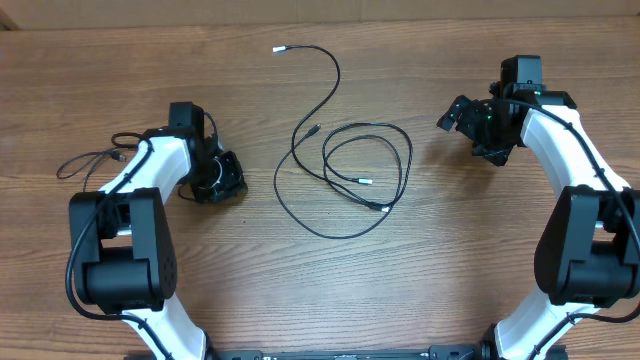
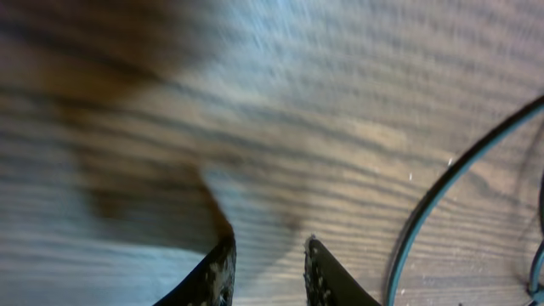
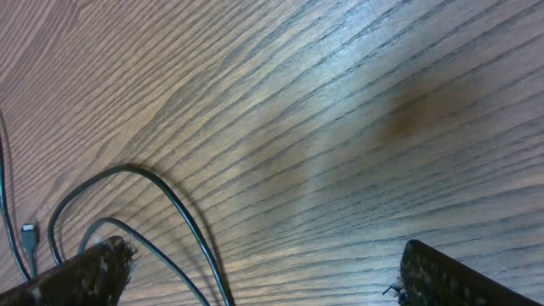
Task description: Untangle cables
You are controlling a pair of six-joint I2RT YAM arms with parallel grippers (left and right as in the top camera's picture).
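Observation:
Two thin black cables lie tangled mid-table. One long cable runs from a silver plug at the back down into a wide loop. A second cable is coiled across it. A third cable lies at the far left beside the left arm. My left gripper sits low over the wood, left of the tangle; in its wrist view the fingers are slightly apart and empty, with a dark cable to their right. My right gripper is right of the tangle, its fingers wide open and empty, with cable strands between them near the left finger.
The wooden table fills the view. Both arm bases stand at the front corners. A small plug tip lies at the left edge of the right wrist view.

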